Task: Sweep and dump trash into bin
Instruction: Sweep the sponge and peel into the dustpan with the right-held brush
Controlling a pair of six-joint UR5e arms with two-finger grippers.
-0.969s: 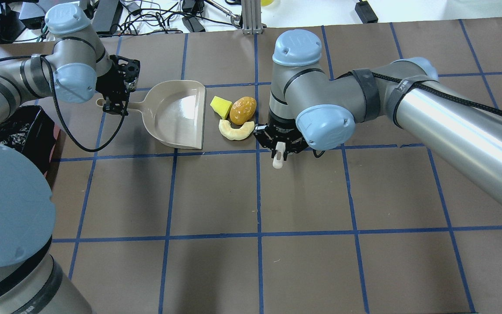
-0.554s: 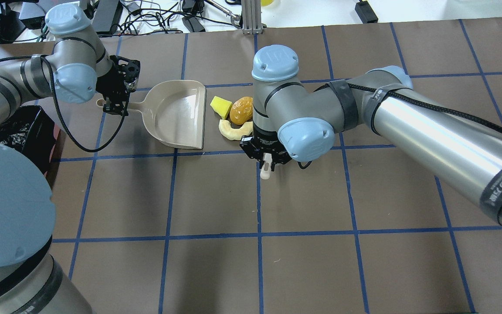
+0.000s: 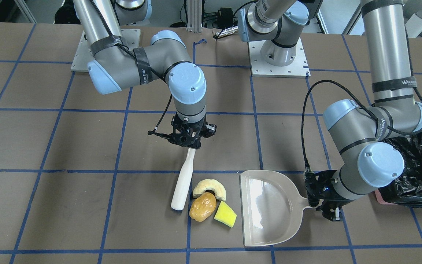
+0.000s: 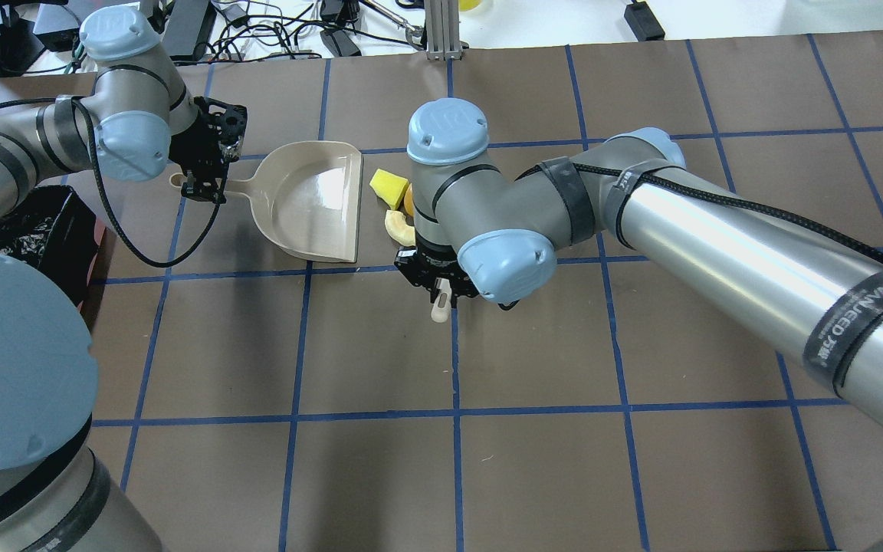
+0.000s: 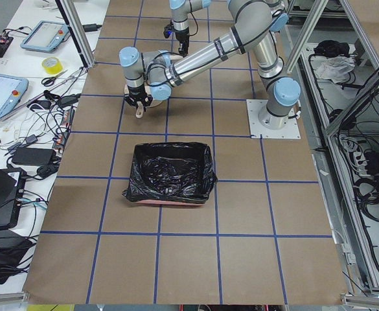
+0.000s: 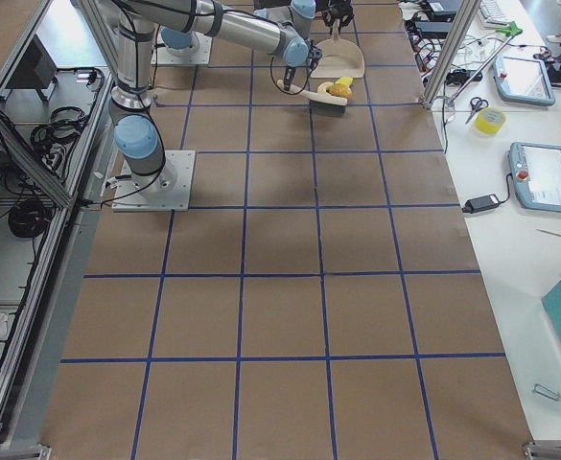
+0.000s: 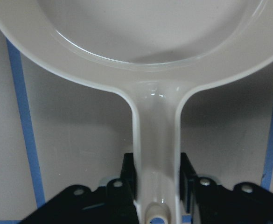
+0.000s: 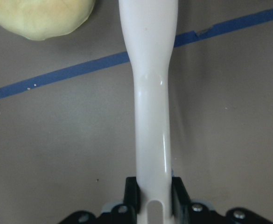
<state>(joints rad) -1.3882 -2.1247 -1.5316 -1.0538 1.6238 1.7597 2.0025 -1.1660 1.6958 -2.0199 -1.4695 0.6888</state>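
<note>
In the right wrist view, the right gripper (image 8: 152, 198) had its two fingers (image 8: 132, 190) drawn in tight on the thin end of a white brush (image 8: 150, 93), one pad pressed to each side of the handle. From across the table, that brush (image 3: 183, 179) sloped away from the right gripper (image 3: 191, 146) and down to the brown table (image 3: 86, 205), and its head lay just beside the trash. Whether the brush touched any piece could not be told. The three pieces sat bunched together on the table: a cream half-ring (image 3: 211, 187), a golden-brown lump (image 3: 202, 206) against it, and a yellow wedge (image 3: 225, 214). The wedge was closest to the straight open lip of the beige dustpan (image 3: 269, 205), with a small gap between them. The dustpan lay flat. Its narrow handle was pinched between the fingers (image 7: 128, 173) of the left gripper (image 7: 157, 184), closed firmly on both sides of it. Farthest out on the robot's left side, past the left gripper (image 3: 321, 205), stood the bin (image 3: 419, 161), its crinkled black bag open upward and a strip of pink base showing.
</note>
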